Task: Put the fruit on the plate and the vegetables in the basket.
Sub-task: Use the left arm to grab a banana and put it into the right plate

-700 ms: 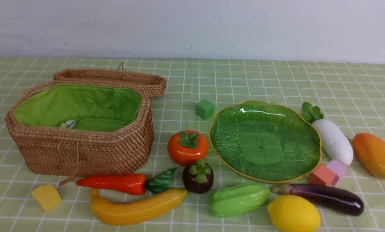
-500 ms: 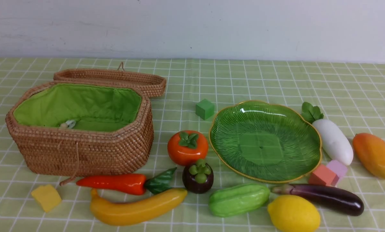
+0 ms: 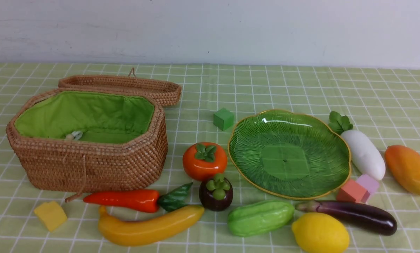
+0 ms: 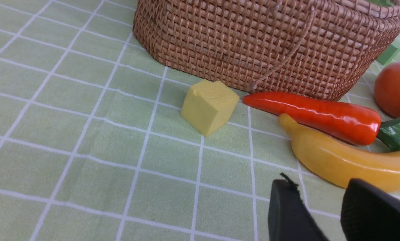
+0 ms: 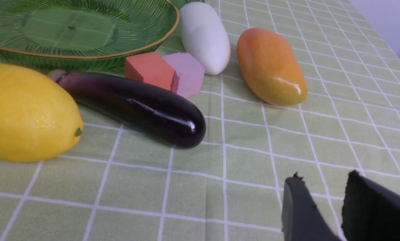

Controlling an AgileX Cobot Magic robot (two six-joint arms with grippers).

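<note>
No item has shifted since the earlier frames. Left gripper (image 4: 320,187): partly open, empty, near the banana (image 4: 347,164). Basket (image 3: 90,168) lies at 9 o'clock of the plate (image 3: 287,158); chili (image 3: 125,199) at the basket's 6 o'clock. Right gripper (image 5: 323,182): partly open, empty. An orange foam block (image 3: 351,191) sits between plate and eggplant (image 3: 354,216).

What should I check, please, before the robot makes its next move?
1. Basket open: ok.
2. Plate bare, ready for fruit: ok.
3. Left gripper open and holding nothing: ok.
4. Right gripper open and holding nothing: ok.
5. Chili clear of banana for a clean pick: cannot tell; they lie very close.
</note>
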